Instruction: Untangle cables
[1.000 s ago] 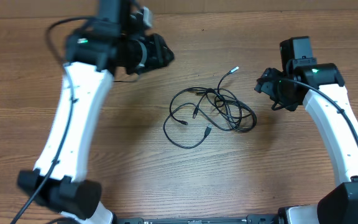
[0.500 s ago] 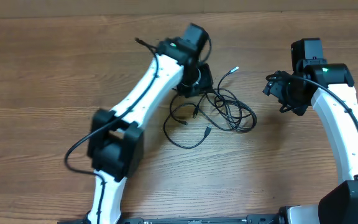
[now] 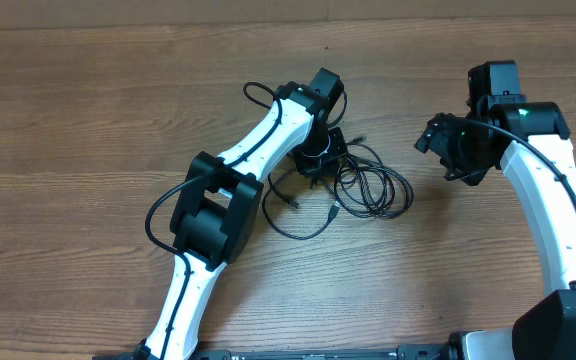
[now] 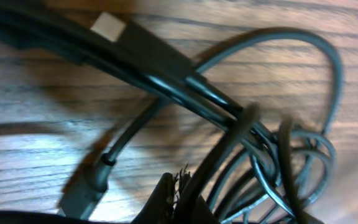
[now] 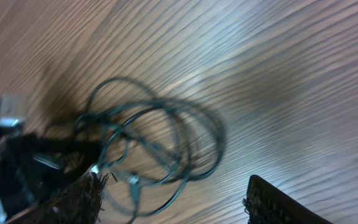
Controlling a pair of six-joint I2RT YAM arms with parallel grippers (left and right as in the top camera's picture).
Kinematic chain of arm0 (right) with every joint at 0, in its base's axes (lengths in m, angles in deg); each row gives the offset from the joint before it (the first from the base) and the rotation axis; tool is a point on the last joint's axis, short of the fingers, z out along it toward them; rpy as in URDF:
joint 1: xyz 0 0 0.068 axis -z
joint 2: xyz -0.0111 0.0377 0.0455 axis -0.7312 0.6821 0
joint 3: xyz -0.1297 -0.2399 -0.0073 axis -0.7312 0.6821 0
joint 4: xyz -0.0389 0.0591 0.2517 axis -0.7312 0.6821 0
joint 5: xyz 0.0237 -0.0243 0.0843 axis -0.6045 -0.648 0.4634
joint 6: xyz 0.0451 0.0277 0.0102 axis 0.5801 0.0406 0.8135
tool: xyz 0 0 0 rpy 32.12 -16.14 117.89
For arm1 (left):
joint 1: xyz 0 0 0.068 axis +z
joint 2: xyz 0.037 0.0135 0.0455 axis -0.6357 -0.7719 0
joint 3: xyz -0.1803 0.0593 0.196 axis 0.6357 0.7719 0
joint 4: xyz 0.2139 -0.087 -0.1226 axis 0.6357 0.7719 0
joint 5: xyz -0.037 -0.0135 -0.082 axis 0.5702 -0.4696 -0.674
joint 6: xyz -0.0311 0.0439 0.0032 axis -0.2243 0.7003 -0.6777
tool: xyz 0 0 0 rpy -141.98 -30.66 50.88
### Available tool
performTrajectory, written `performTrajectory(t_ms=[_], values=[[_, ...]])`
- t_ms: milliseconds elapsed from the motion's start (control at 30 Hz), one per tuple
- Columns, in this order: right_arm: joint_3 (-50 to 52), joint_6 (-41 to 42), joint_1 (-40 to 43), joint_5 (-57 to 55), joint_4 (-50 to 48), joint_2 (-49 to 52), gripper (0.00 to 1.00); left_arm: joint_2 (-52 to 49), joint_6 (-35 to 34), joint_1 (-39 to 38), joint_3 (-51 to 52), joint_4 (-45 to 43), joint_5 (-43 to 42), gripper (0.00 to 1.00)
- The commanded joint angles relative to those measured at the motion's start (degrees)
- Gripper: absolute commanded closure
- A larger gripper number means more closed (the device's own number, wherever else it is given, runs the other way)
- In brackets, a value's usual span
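The cables [image 3: 373,188] lie as one tangle of thin black loops at mid-table, with small plugs at the loose ends. My left gripper [image 3: 320,158] is down on the tangle's upper left part. In the left wrist view its fingertips [image 4: 182,196] are together on a black cable strand, with loops [image 4: 278,149] to the right and a plug [image 4: 82,190] lying on the wood to the left. My right gripper [image 3: 436,140] hovers to the right of the tangle, apart from it. In the right wrist view its fingers [image 5: 176,202] are spread and empty, with the cables [image 5: 154,137] below them.
The wooden table [image 3: 88,120] runs wide on all sides of the tangle. The left arm's white links [image 3: 213,215] stretch diagonally from the front left up to the cables. The right arm [image 3: 548,200] stands along the right side.
My left arm has swung from the far left over to the tangle and come down on it. The light-tipped plug end at the upper right has been drawn in. The right arm barely moved.
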Motion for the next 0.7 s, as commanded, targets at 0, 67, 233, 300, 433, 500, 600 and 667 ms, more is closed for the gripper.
performTrajectory(t_ms=[0, 67, 233, 300, 433, 500, 600, 667], values=[[-0.07, -2.99, -0.02, 11.39, -0.37, -0.07, 0.27, 2.78, 9.53, 1.95, -2.84, -0.13, -5.05, 0.96], [0.33, -6.67, -0.02, 18.36, -1.22, -0.07, 0.28, 4.35, 16.96, 2.86, -4.35, -0.35, -9.07, 0.96], [2.12, -10.69, -0.02, 22.75, -3.19, -0.04, 0.27, 8.63, 33.46, 4.90, -5.88, -0.55, -21.73, 0.96], [2.62, -10.69, -0.31, 23.47, -3.19, 0.00, 0.27, 9.73, 34.03, 5.64, -5.88, -0.31, -25.05, 0.96], [3.76, -10.67, -2.43, 23.28, -4.42, 0.00, 0.28, 10.32, 37.99, 6.97, -5.88, -1.53, -38.14, 0.96], [4.61, -10.62, -3.23, 22.75, -5.84, 0.00, 0.32, 10.32, 38.75, 7.23, -5.88, -3.26, -42.75, 0.95], [6.36, -8.74, -3.96, 22.32, -8.02, 0.00, 0.39, 10.34, 38.21, 7.54, -5.92, -5.07, -43.78, 0.95], [7.08, -6.71, -4.00, 20.20, -9.22, 0.00, 0.42, 10.34, 36.70, 7.91, -5.97, -5.20, -43.78, 0.95]])
